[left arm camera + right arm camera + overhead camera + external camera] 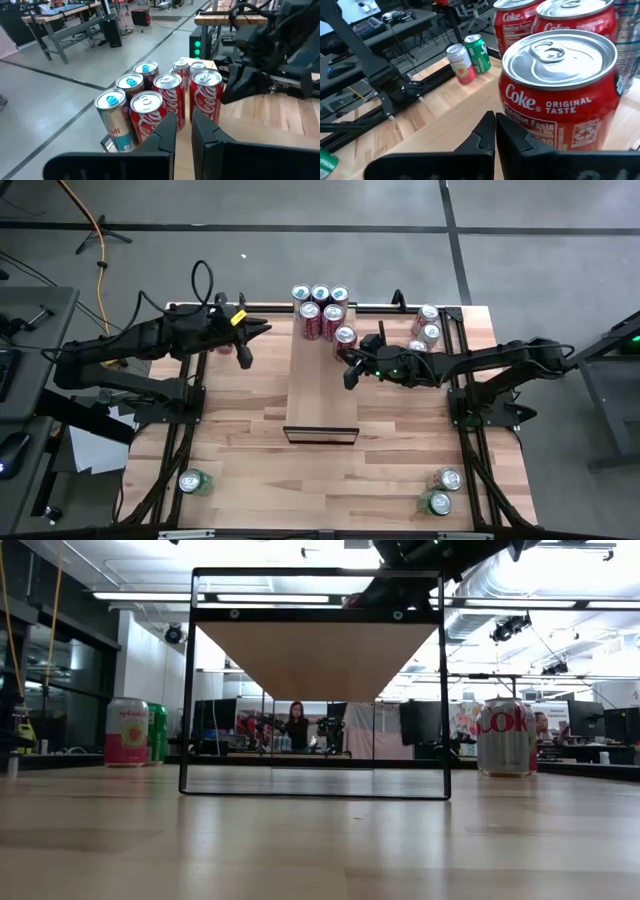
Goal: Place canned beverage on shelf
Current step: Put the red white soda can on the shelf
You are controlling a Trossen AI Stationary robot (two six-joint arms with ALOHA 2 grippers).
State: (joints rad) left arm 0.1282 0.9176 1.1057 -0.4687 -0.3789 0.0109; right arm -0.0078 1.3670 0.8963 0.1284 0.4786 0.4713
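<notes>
Fingers are sitting fully closed and empty on the right gripper (349, 377), crowding the Coke can (559, 85) at its 12 o'clock; could topple it.

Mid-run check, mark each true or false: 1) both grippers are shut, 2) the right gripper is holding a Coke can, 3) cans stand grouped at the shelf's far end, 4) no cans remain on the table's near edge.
1) True: the left gripper and right gripper are both shut.
2) False: it is shut on nothing, beside a Coke can.
3) True: the can cluster stands at the far end of the shelf.
4) False: a green can and two others stand there.
</notes>
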